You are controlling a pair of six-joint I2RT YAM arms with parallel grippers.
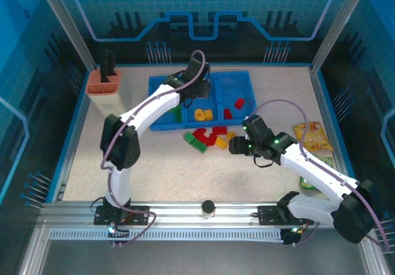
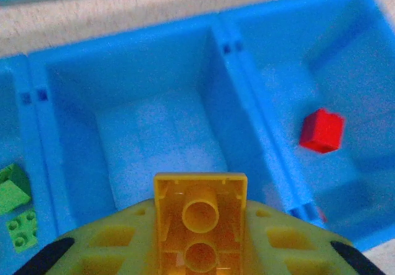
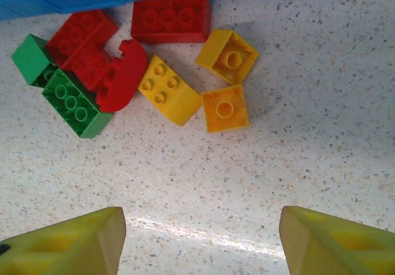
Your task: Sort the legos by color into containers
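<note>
The yellow brick (image 2: 199,216) runs off the left wrist view's bottom edge; a green brick (image 2: 12,190) is cut at its left edge. Overhead, the left arm (image 1: 154,105) hides much of the tray's (image 1: 244,85) middle compartment

This is looking like a robotics lab's test cell. A white left arm (image 1: 145,111) and a white right arm (image 1: 315,170) are sitting bolted to an aluminium rail (image 1: 185,214) along the near edge of a speckled desk (image 1: 185,170), and blue panels (image 1: 203,10) printed with a gear and circuit lines are closing it in between metal posts (image 1: 65,22).
</note>
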